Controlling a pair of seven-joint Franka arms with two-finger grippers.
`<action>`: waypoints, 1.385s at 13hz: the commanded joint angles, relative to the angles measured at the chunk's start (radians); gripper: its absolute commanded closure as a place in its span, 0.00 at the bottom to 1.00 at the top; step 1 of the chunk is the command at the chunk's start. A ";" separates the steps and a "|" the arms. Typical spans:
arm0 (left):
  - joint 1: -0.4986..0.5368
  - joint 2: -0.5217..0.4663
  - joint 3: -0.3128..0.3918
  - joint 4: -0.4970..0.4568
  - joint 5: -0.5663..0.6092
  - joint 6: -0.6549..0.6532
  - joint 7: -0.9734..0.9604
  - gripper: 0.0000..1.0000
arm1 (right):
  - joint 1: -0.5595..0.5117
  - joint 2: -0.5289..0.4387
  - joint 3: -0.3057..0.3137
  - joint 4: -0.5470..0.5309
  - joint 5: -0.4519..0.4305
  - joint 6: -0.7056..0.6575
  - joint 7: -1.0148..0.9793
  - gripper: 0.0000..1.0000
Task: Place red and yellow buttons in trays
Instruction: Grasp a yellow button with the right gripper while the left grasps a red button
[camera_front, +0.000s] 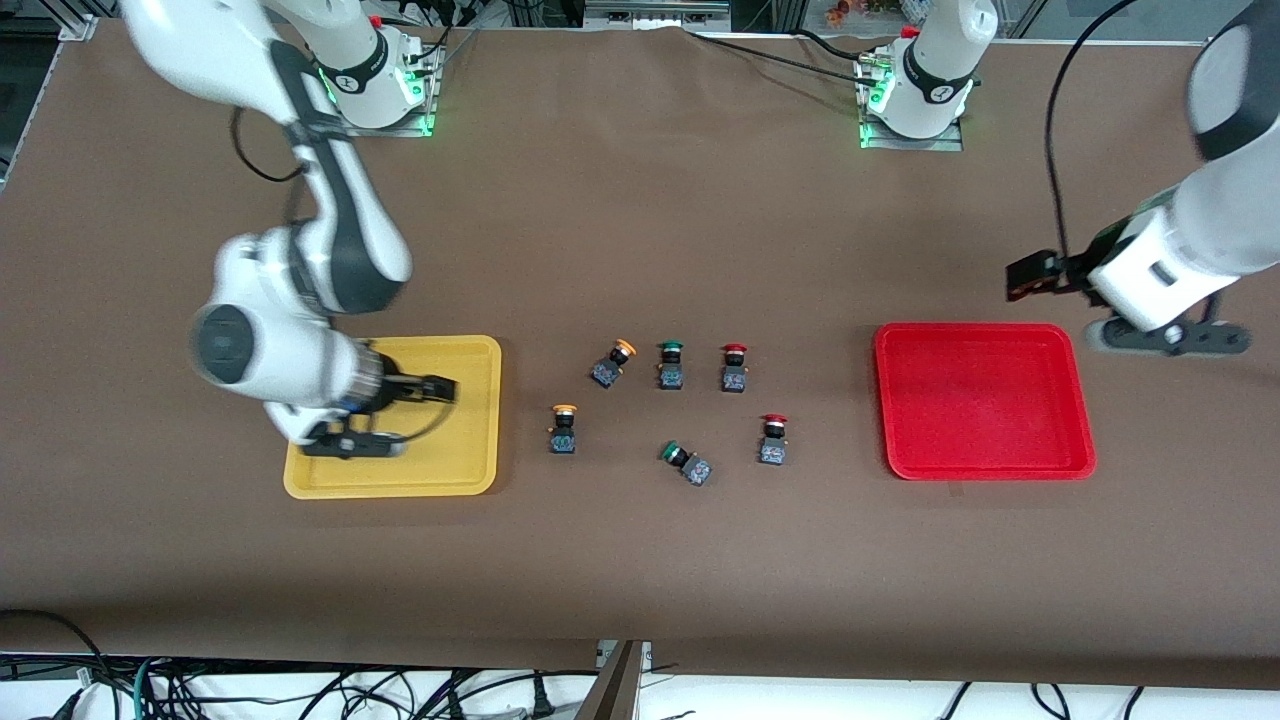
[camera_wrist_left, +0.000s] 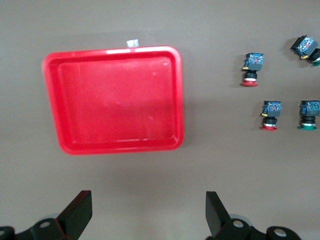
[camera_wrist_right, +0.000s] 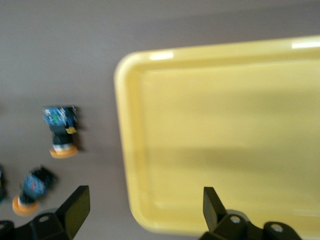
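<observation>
1. Brown cloth covers the table (camera_front: 640, 560), with both trays and six buttons lying on it.
2. Yellow tray (camera_front: 470, 470) sits toward the right arm's end; it shows again in the right wrist view (camera_wrist_right: 225, 125) and holds no buttons.
3. Red tray (camera_front: 985, 400) sits toward the left arm's end, also bare inside in the left wrist view (camera_wrist_left: 115, 100).
4. Between the trays lie the buttons, well apart from both rims.
5. One yellow button (camera_front: 613, 362) lies tilted, farther from the front camera; the other yellow button (camera_front: 563, 428) is nearer and closest to the yellow tray. Both show in the right wrist view (camera_wrist_right: 61, 130) (camera_wrist_right: 32, 192).
6. One red button (camera_front: 734, 367) is farther from the camera, the other red button (camera_front: 772, 438) nearer, closest to the red tray; the left wrist view shows them too (camera_wrist_left: 269, 114) (camera_wrist_left: 251, 69).
7. Two green buttons (camera_front: 670, 364) (camera_front: 686, 462) lie among them.
8. Right gripper (camera_front: 350, 445) hangs over the yellow tray, fingers spread wide and holding nothing (camera_wrist_right: 142, 210).
9. Left gripper (camera_front: 1165, 338) hangs over bare cloth just beside the red tray, on the side farther from the camera, fingers spread and holding nothing (camera_wrist_left: 147, 212).
</observation>
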 joint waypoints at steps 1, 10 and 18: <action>-0.047 0.110 0.003 0.044 -0.023 0.081 -0.069 0.00 | 0.065 0.105 -0.010 0.073 0.013 0.094 0.061 0.00; -0.247 0.429 0.003 0.042 -0.020 0.606 -0.326 0.00 | 0.212 0.342 -0.011 0.227 0.005 0.329 0.255 0.08; -0.285 0.609 0.003 0.028 0.081 0.880 -0.330 0.00 | 0.113 0.206 -0.045 0.233 -0.015 -0.028 0.110 0.92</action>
